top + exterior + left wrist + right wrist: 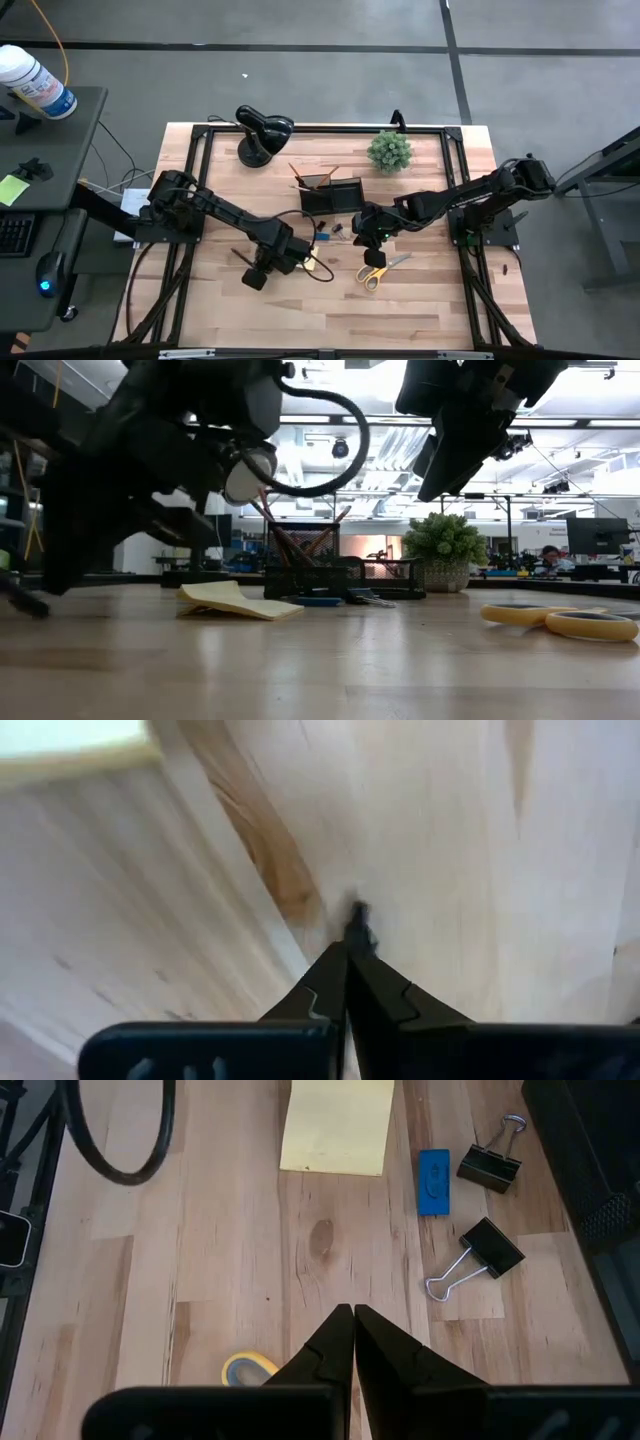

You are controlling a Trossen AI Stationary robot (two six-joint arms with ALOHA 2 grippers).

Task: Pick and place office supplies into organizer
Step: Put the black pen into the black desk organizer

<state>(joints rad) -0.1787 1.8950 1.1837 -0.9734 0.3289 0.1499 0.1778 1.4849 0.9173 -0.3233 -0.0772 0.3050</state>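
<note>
The left fingers (pixel 350 982) are pressed together low over the bare surface (pixel 480 850), and a tiny dark thing at their tips is too small to identify. The right fingers (pixel 353 1342) are also pressed together, holding nothing, above the yellow scissors (pixel 376 270). Both arms reach toward the middle. The organizer (pixel 330 194) stands behind them, and the sticky-note pad (pixel 338 1125), the blue block (pixel 433 1180) and two black clips (pixel 484 1252) lie just before it.

Yellow scissors (pixel 378 270) flat – in front of organizer (pixel 330 195)

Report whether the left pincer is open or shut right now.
Shut. In the left wrist view the left pincer's two dark fingers meet along one seam with no gap, just above bare wood, holding nothing visible.
</note>
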